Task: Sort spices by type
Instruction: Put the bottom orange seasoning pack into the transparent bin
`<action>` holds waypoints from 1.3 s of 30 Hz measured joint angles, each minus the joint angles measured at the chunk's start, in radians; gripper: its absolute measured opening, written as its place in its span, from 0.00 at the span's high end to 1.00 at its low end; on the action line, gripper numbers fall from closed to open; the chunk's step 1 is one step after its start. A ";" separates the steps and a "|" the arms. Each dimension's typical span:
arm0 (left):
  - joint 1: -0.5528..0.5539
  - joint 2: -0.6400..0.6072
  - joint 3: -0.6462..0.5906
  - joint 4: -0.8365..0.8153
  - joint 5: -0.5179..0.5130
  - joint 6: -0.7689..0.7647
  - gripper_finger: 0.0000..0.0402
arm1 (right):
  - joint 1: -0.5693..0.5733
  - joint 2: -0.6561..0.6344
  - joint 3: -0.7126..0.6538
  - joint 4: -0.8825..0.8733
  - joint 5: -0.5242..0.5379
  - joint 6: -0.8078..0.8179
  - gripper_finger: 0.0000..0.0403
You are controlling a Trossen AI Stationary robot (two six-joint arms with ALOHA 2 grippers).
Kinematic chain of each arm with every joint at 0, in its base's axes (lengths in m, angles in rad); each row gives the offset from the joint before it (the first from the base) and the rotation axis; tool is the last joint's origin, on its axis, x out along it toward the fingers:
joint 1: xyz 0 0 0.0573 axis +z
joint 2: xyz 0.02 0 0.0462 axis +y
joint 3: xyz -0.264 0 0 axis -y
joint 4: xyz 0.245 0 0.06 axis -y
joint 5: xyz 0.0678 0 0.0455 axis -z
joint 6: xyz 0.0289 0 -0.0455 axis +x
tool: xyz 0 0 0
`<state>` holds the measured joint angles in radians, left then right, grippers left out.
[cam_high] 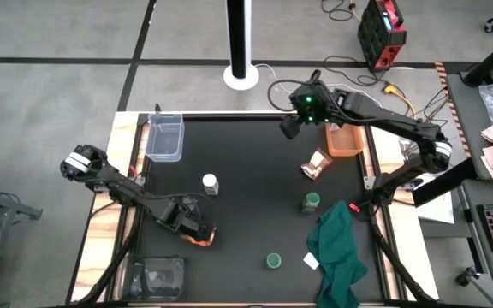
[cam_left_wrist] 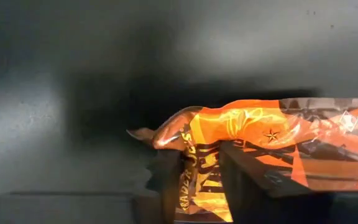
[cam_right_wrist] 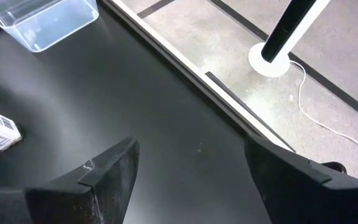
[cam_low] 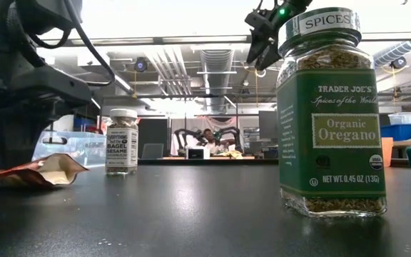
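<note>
My left gripper [cam_high: 193, 231] is shut on an orange foil packet [cam_high: 204, 239] near the table's front left; the packet also shows in the left wrist view [cam_left_wrist: 272, 134] and the low view [cam_low: 27, 173]. My right gripper [cam_high: 291, 127] is open and empty above the table's far edge, and shows in its own view [cam_right_wrist: 191, 171]. A second copper packet [cam_high: 317, 164] lies near the orange bin. A clear jar with a white cap [cam_high: 210, 183] stands mid-table. One green-lidded jar [cam_high: 312, 202] stands right of centre, another [cam_high: 273, 259] near the front edge. My left gripper pinches the orange packet between its two fingers [cam_left_wrist: 169, 183], on the crumpled part near one end [cam_left_wrist: 201, 171]. The fingers point almost straight down. The packet lies low on the table, its free end [cam_low: 63, 165] slightly raised.
A clear bin [cam_high: 164, 137] sits at the far left, an orange bin [cam_high: 346, 141] at the far right, another clear bin [cam_high: 157, 275] at the near left. A dark green cloth [cam_high: 336, 252] and a white paper scrap [cam_high: 312, 261] lie at the near right.
</note>
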<state>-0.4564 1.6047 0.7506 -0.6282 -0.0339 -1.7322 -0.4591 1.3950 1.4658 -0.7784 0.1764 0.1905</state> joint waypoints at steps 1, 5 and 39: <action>0.000 0.000 0.002 -0.002 -0.005 0.011 0.81 | 0.000 0.002 0.000 0.002 0.000 0.000 0.29; -0.002 0.004 0.018 -0.018 -0.025 0.056 0.95 | 0.000 0.017 0.000 0.004 0.000 0.000 0.28; 0.182 -0.263 0.643 -0.945 -0.389 0.409 1.00 | 0.000 0.023 0.000 0.014 0.007 0.038 0.29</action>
<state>-0.2749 1.3415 1.3937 -1.5727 -0.4230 -1.3233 -0.4591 1.4185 1.4658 -0.7647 0.1837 0.2283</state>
